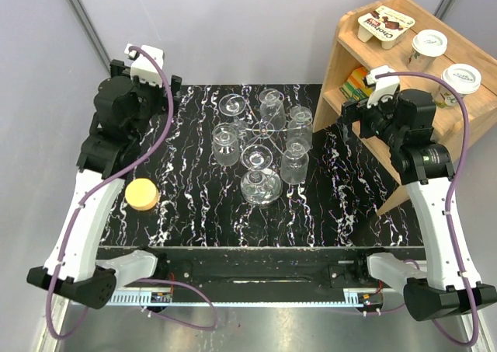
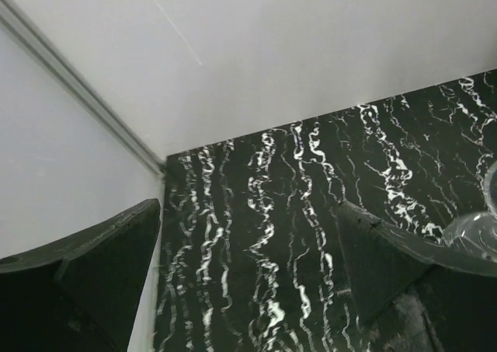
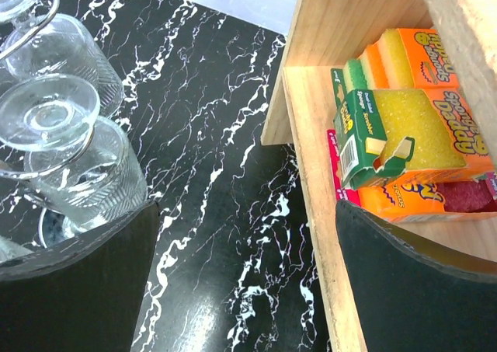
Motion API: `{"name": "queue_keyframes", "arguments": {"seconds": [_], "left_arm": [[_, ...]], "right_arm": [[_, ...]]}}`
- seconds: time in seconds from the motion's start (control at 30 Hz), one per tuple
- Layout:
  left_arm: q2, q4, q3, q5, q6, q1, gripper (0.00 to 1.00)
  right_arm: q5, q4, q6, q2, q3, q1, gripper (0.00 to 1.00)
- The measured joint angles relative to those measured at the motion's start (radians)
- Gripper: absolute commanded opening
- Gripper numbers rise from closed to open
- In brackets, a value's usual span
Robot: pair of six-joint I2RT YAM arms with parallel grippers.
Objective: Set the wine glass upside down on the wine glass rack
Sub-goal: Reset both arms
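Observation:
The chrome wire wine glass rack stands mid-table. Several clear wine glasses sit around it foot up, bowl down, held in its curled arms. In the right wrist view two of these glasses show at the left with a rack wire over them. My left gripper is open and empty over the table's far left corner; a glass edge shows at its right. My right gripper is open and empty, between the glasses and the wooden shelf.
An orange round disc lies at the left front of the black marbled table. A wooden shelf unit stands at the right back, with cups and yogurt packs on top and sponge packs inside.

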Motion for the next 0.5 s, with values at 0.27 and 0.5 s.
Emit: {"name": "queue_keyframes", "arguments": {"seconds": [0.27, 0.5], "left_arm": [[0.013, 0.19, -0.268, 0.129, -0.12, 0.184, 0.99], [0.013, 0.274, -0.286, 0.191, -0.161, 0.192, 0.99]], "right_arm": [[0.041, 0.102, 0.028, 0.018, -0.042, 0.0, 1.0], [0.06, 0.136, 0.049, 0.022, -0.069, 0.0, 0.99]]}}
